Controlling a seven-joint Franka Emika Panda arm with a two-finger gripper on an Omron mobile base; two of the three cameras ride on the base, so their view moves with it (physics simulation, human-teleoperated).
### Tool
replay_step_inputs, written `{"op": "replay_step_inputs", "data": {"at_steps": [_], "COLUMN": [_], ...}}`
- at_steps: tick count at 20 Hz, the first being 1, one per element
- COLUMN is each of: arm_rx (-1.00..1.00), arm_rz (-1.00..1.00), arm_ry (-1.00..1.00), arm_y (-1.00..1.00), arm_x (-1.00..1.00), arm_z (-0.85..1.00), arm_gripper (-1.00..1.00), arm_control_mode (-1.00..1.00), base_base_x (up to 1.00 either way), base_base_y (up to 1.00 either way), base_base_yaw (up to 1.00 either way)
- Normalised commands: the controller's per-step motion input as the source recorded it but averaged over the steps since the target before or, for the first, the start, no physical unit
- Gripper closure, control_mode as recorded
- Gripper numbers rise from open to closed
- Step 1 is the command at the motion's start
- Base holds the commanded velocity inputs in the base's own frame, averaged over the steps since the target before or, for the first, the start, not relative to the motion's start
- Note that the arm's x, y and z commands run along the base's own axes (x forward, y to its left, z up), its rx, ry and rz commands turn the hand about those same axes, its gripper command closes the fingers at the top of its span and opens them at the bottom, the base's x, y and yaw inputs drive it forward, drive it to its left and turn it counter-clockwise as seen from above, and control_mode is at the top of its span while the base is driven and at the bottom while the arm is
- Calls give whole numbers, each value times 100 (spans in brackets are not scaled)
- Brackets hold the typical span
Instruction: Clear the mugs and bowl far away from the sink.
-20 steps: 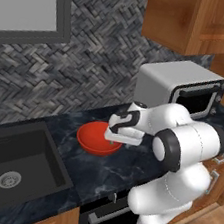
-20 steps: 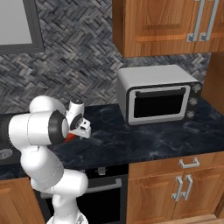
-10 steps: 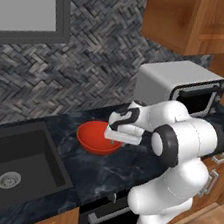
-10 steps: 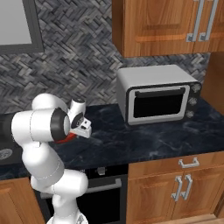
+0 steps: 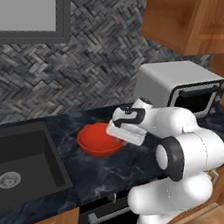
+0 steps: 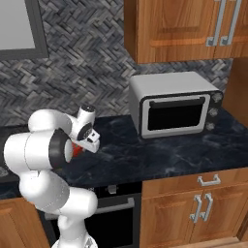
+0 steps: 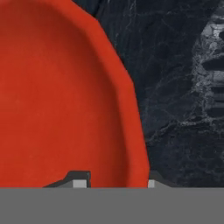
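The red-orange bowl [image 5: 93, 142] sits on the dark counter just right of the black sink [image 5: 24, 159]. My gripper [image 5: 118, 140] reaches down over the bowl's right rim. In the hand view the bowl [image 7: 57, 96] fills the left side, and my gripper [image 7: 114, 181] straddles its rim: one fingertip [image 7: 79, 179] is inside and the other is outside, pinched in on the wall. From the right base view only a sliver of the bowl [image 6: 77, 151] shows behind my gripper [image 6: 85, 148]. The mugs are out of view.
A grey toaster oven [image 5: 181, 86] stands on the counter to the right, also seen from the other side as the toaster oven [image 6: 174, 104]. Dark marble counter [image 6: 160, 155] stretches between the bowl and the oven. Wooden cabinets hang above.
The jaws have drawn in from wide open around the bowl's right rim. The arm and the bowl have shifted slightly.
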Motion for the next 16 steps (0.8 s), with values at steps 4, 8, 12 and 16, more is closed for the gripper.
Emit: {"op": "replay_step_inputs", "data": {"at_steps": [4, 8, 12, 16], "arm_rx": [10, 7, 6, 5], "arm_rz": [-53, -60, -64, -56], "arm_ry": [0, 0, 0, 14], "arm_y": [0, 0, 0, 1], "arm_x": [-49, -34, -32, -30], "arm_z": [47, 53, 58, 66], "arm_gripper": [100, 100, 100, 100], "arm_control_mode": [-100, -100, -100, -100], "base_base_x": [0, 0, 0, 0], "base_base_y": [0, 0, 0, 0], "base_base_yaw": [0, 0, 0, 0]}}
